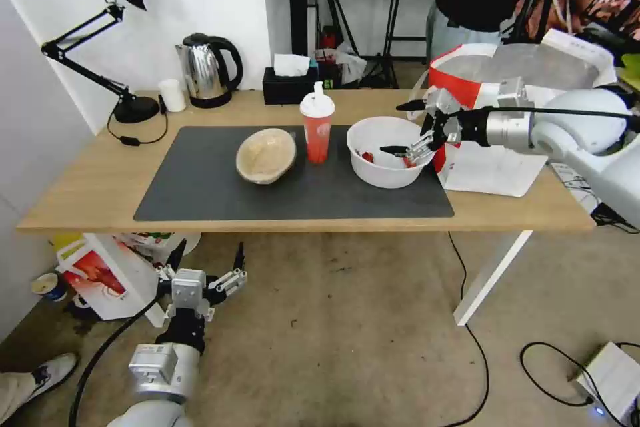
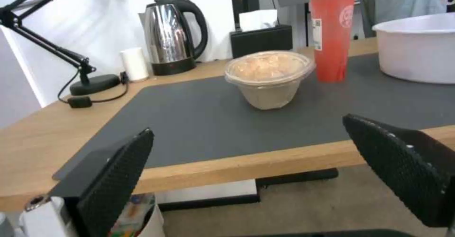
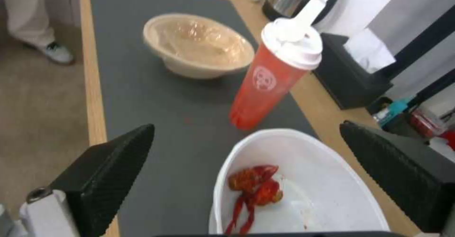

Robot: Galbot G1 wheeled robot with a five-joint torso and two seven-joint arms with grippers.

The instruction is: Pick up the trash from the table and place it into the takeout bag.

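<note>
Head view: right gripper (image 1: 403, 127) spread wide, both fingers above the white plastic bowl (image 1: 387, 153), not yet closed on it; red drink cup (image 1: 317, 128) just beyond the fingertips on the dark mat, beige pulp bowl (image 1: 266, 155) farther along the same line; takeout bag (image 1: 513, 120) directly behind the gripper's wrist, mouth open, foil lining showing, contents not visible from here; table (image 1: 87, 193) carrying all four. Left gripper (image 1: 203, 275) parked in front of the table's near edge, fingers apart, holding nothing. Left wrist view: black padded fingers (image 2: 113, 180) splayed with floor and table edge between them; pulp bowl straight ahead past the fingertips, sealed under a clear lid or film over pale contents; cup and white bowl beyond it toward one side; kettle (image 2: 173, 39) and black tissue box (image 2: 261, 39) at the back. Right wrist view: fingers (image 3: 106, 174) open above the white bowl, red food scraps (image 3: 253, 189) lying on its floor just ahead of the palm, otherwise empty. Handling, judged: thin plastic, light, flexible, slick; rim pinch likely best, kept level so scraps stay in; cup tall, top-heavy, easily knocked over.
</note>
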